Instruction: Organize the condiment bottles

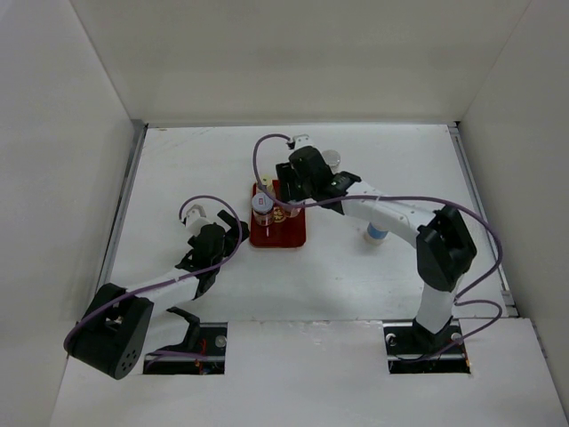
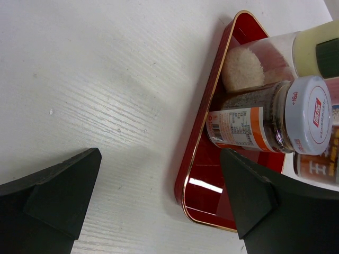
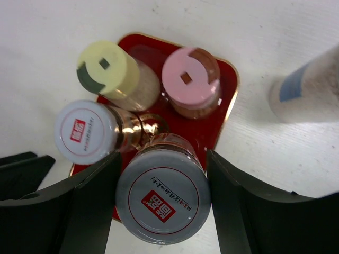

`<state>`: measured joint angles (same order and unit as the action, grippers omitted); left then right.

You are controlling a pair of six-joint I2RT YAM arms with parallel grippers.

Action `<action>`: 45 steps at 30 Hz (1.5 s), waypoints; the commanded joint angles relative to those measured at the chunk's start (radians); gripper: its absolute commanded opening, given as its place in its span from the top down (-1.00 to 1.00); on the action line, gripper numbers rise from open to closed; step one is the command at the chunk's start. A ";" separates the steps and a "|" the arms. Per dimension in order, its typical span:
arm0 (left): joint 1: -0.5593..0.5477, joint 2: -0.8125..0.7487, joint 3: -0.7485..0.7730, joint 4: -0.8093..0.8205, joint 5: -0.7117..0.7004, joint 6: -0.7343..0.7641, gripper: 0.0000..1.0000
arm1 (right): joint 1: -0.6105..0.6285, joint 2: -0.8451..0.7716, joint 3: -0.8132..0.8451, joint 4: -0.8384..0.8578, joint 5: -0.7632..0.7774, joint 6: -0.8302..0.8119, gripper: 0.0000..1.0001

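right gripper clamped on silver-capped bottle — over middle of red tray's right side, hard by white-capped bottle | left gripper spread, empty | risk: base catching tray rim tips it into neighbours

Two robot arms rise from bases at the near edge of the counter. The left arm lies low, stretched forward and to the right, its wrist bent so that the left gripper faces right. In the left wrist view the left gripper has its two black fingers spread wide apart with nothing between them. The right arm stands taller: it rises from its base to a raised black elbow, then the white forearm reaches left and forward, with the right gripper pointing downward. In the right wrist view the right gripper has its fingers against opposite sides of a silver-capped bottle.
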<state>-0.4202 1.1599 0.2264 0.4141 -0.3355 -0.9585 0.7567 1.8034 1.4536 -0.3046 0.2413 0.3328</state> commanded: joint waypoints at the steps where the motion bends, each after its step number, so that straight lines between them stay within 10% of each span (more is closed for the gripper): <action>1: 0.004 -0.017 -0.009 0.000 0.007 -0.009 -1.00 | 0.003 0.037 0.115 0.113 0.009 -0.006 -0.15; 15: 0.008 -0.009 -0.009 0.002 0.007 -0.009 -1.00 | 0.003 0.136 0.099 0.156 0.056 -0.005 -0.43; 20: 0.013 -0.012 -0.009 0.000 0.004 -0.009 -1.00 | 0.005 0.048 0.071 0.145 0.059 -0.017 -0.77; 31: 0.037 -0.161 -0.029 -0.001 0.016 0.003 -1.00 | -0.139 -0.170 -0.078 0.139 0.130 -0.031 -0.83; 45: 0.028 -0.509 -0.054 -0.078 0.049 0.101 -1.00 | -0.268 0.096 0.063 0.176 0.085 -0.058 -0.95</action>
<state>-0.3874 0.7105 0.2031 0.3466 -0.3099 -0.8959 0.5083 1.8904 1.4448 -0.1787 0.3481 0.2813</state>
